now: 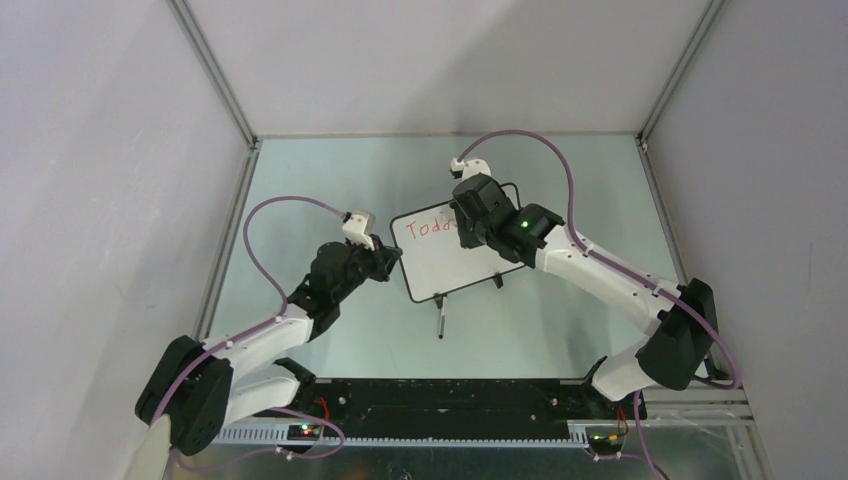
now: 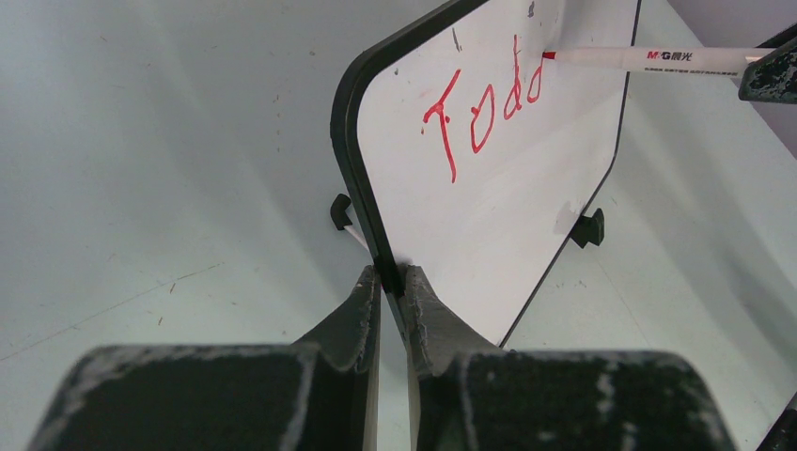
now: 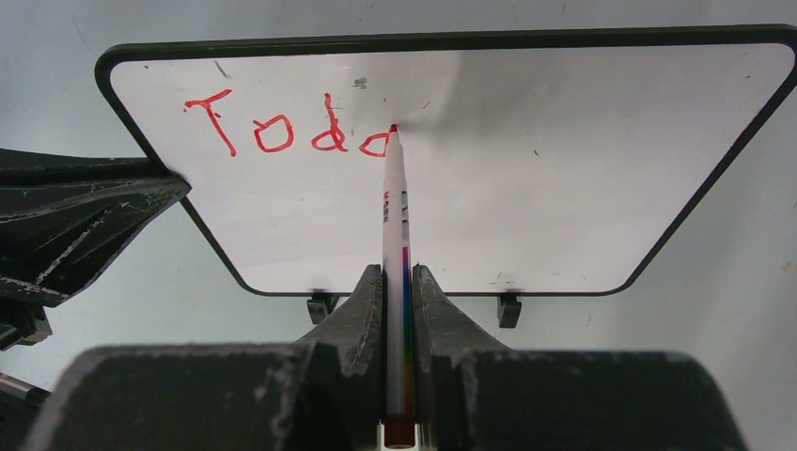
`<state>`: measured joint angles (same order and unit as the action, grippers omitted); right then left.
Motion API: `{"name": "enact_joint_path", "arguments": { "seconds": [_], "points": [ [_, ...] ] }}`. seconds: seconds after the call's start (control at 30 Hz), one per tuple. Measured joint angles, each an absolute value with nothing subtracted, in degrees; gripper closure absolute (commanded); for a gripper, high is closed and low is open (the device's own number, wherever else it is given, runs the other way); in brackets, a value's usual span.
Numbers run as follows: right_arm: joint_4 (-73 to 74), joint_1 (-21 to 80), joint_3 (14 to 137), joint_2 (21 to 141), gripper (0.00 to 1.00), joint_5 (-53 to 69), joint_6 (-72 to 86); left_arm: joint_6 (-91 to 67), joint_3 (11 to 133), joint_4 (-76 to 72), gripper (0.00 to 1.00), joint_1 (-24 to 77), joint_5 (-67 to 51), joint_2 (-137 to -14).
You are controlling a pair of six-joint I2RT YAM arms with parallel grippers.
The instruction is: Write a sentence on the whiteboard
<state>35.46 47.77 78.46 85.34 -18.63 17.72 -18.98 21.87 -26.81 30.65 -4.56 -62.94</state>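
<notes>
- Top external view: the table carries the whiteboard, which stands tilted on its two feet near the centre, between the two arms.
- Left gripper: jaws pinched narrow on the black frame at the board's left side. A firm hold is judged necessary so that pen pressure neither slides nor tips the board.
- Right gripper: clamped on the red marker, whose barrel runs straight out between the fingers.
- Sentence: red letters "Tod" and a partly formed fourth letter, at the upper left of the face.
- Marker tip: touching that fourth letter. Advised: light, even contact; close the loop, then move right along the same baseline.
</notes>
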Motion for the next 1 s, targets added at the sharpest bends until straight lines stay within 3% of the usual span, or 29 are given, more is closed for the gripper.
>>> {"name": "enact_joint_path", "arguments": {
  "seconds": [1.0],
  "points": [
    [36.38, 47.77, 78.00, 85.27, 1.00, -18.59, 18.20, -18.96, 21.87, -26.81, 1.00, 30.65, -4.54, -62.94]
  ]
}}
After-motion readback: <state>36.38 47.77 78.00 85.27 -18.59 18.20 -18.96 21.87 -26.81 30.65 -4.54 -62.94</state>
